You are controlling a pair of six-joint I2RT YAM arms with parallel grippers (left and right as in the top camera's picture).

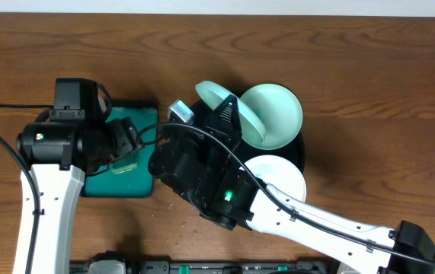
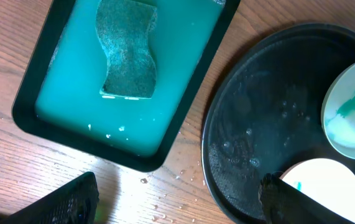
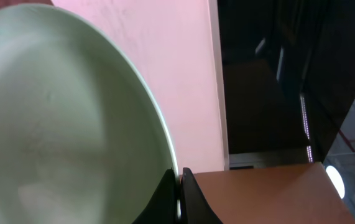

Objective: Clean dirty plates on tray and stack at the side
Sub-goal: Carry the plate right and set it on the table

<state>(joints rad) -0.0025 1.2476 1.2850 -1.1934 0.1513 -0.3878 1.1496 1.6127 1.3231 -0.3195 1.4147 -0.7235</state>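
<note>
**Plate (image 1: 215, 97) tipped up in the right gripper (image 3: 180, 186)**

Jaws pinch shut on the mint-green rim, the plate tilted steeply above the black tray (image 1: 302, 156), its long axis running diagonally. Left gripper (image 2: 180, 185) hangs spread wide, empty, by the green tray (image 2: 127, 160). Farther off, a mint plate (image 1: 278, 110) and a white plate (image 1: 282, 176) lie flat on the black tray.

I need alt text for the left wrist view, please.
A sponge lies in a rectangular tray with a turquoise floor, beside a black tray holding a smeared mint plate and a white plate. The open left gripper frames the bottom edge.
</note>
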